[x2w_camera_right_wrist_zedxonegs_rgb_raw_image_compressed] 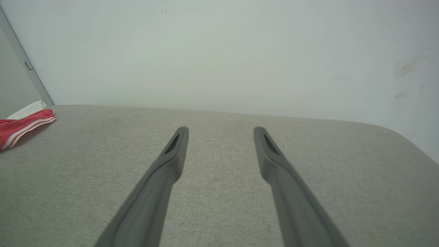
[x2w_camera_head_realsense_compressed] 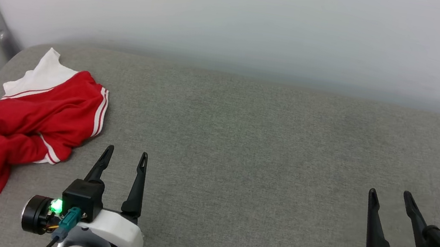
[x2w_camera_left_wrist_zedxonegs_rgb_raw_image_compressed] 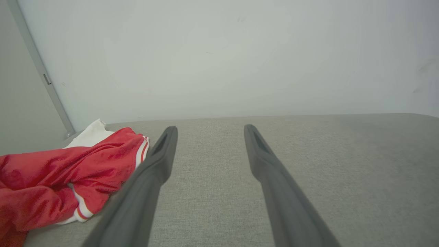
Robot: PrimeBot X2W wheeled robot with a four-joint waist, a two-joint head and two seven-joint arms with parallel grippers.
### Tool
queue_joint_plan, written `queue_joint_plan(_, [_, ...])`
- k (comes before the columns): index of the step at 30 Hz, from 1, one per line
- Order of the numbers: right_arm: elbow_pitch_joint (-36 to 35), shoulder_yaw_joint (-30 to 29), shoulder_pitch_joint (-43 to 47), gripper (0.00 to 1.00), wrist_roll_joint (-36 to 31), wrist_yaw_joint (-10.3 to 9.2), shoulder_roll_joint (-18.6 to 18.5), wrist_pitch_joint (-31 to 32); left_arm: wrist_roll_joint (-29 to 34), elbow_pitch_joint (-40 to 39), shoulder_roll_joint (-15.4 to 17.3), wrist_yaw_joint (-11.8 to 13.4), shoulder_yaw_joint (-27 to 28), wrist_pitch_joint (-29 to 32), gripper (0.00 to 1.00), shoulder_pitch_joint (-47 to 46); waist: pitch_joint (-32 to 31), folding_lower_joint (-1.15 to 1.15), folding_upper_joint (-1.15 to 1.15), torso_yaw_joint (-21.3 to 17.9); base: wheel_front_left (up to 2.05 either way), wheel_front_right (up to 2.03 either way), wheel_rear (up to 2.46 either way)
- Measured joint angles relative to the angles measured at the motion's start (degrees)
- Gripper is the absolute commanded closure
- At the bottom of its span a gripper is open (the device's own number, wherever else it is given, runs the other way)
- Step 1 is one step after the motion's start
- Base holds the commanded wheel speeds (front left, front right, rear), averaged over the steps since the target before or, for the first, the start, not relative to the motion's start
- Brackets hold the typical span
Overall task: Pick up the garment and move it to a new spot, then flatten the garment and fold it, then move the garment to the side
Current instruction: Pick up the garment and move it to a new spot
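- My left gripper (x2w_camera_head_realsense_compressed: 127, 152) and right gripper (x2w_camera_head_realsense_compressed: 390, 192) sit at the near edge of the grey padded surface (x2w_camera_head_realsense_compressed: 243, 145), both spread wide, holding nothing.
- The garment (x2w_camera_head_realsense_compressed: 33, 120) lies crumpled along the left edge, just beside my left gripper.
- I judge the pick-up hasn't begun; next I'd swing left and pinch a raised fold.

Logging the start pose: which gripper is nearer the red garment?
Left. The left gripper sits just right of the garment, apart from it; the right gripper is far across the grey surface.
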Motion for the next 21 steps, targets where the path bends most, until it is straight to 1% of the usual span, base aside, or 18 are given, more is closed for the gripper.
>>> queue_joint_plan(5, [-0.6,-0.2,0.0,0.00,-1.1,0.01,0.0,0.0,-0.7,0.5,-0.3,-0.2,0.5,0.0,0.00,-0.9,0.4,0.00,0.00,2.5,0.00,0.00,0.00])
queue_joint_plan(11, [-1.8,0.8,-0.2,0.00,-2.4,0.01,0.0,0.1,-1.1,1.2,-0.6,-0.2,1.5,0.0,0.00,-1.4,0.8,0.00,0.00,7.5,0.00,0.00,0.00])
queue_joint_plan(12, [-1.8,0.8,-0.2,0.00,-2.4,0.01,0.0,0.1,-1.1,1.2,-0.6,-0.2,1.5,0.0,0.00,-1.4,0.8,0.00,0.00,7.5,0.00,0.00,0.00])
queue_joint_plan(13, [-2.1,1.3,-0.3,0.00,-2.5,0.01,0.0,0.1,-1.4,1.4,-0.6,-0.1,2.3,0.0,0.00,-1.4,0.9,0.00,0.00,9.4,0.00,0.00,0.00])
queue_joint_plan(21, [-2.9,3.1,-0.5,0.00,-2.5,0.01,0.0,0.6,-2.5,1.1,-0.7,-0.2,4.9,0.0,0.00,-1.2,1.2,0.00,0.00,17.3,0.00,0.00,0.00])
